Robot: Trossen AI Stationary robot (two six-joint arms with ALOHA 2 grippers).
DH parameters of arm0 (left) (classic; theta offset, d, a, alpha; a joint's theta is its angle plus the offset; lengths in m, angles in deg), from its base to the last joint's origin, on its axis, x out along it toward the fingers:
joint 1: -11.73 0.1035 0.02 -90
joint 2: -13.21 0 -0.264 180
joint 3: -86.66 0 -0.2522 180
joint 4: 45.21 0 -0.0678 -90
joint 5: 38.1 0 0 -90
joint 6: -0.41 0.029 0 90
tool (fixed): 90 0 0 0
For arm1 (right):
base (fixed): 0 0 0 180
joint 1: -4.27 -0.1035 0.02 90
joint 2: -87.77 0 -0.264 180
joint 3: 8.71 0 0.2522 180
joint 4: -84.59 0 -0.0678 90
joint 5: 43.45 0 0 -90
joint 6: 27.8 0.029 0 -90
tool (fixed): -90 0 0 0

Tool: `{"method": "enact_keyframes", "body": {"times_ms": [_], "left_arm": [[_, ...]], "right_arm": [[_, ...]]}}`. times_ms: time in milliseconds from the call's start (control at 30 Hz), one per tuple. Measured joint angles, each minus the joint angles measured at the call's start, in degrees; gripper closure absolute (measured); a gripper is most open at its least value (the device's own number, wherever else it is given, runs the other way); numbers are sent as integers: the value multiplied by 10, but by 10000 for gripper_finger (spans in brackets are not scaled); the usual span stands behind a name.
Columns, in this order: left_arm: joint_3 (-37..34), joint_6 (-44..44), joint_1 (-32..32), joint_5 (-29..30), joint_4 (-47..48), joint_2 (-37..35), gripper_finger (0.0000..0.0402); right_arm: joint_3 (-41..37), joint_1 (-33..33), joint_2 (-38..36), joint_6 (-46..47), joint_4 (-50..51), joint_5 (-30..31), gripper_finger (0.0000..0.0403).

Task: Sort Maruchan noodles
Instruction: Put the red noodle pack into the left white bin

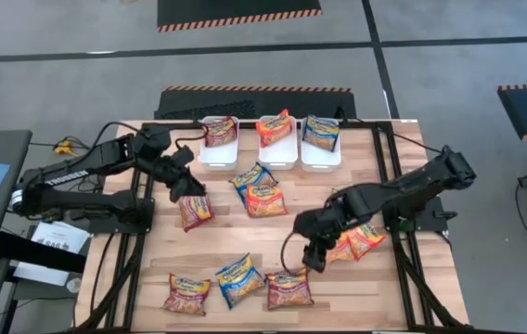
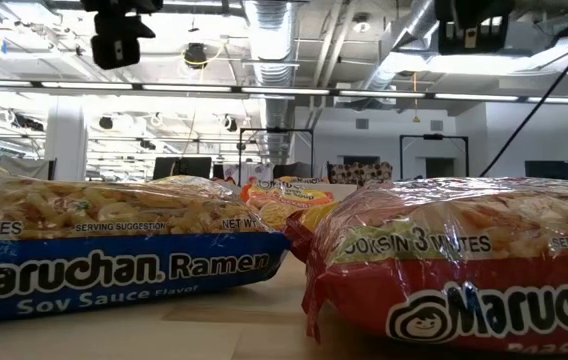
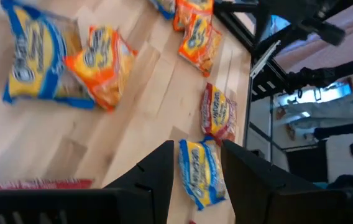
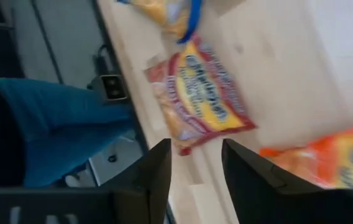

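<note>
— Maruchan noodles (image 1: pixel 265 199) lie scattered over our wooden table (image 1: pixel 403 288): a blue and an orange packet overlapping mid-table, a maroon packet (image 1: pixel 195 211) on the left, three along the near edge, and two orange packets (image 1: pixel 356 243) on the right. Where do we stand with the bins?

— Each of the three white bins (image 1: pixel 280 148) at the far edge already holds a packet: maroon on the left, orange in the middle, blue on the right. So we judge the sorting to go by colour.

— And our grippers?

— Our right gripper (image 1: pixel 314 256) hangs just beside the orange pair, fingers parted with nothing between them in the right wrist view. Our left gripper (image 1: pixel 186 178) sits above the maroon packet, fingers likewise apart and empty.

— How do we take the orange one cleanly?

— We should come straight down over one packet only, since the two touch and could lift together. Pinching a crinkly edge rather than the flat face probably grips better; the plastic looks slippery. Then we carry it high to the middle bin, clear of the left arm.
</note>
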Motion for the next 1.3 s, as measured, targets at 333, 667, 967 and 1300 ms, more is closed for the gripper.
{"method": "enact_keyframes", "body": {"times_ms": [333,667,967,1300], "left_arm": [[0,-51,-68,32,44,0,281],[0,-74,-121,91,51,0,281],[-1,-75,-135,129,60,1,281],[0,-75,-135,135,58,1,281]], "right_arm": [[-16,-74,63,21,-68,46,146],[-17,-96,169,99,-82,29,130],[-16,-107,211,174,-132,74,130],[-13,-86,254,208,-148,52,131]]}}
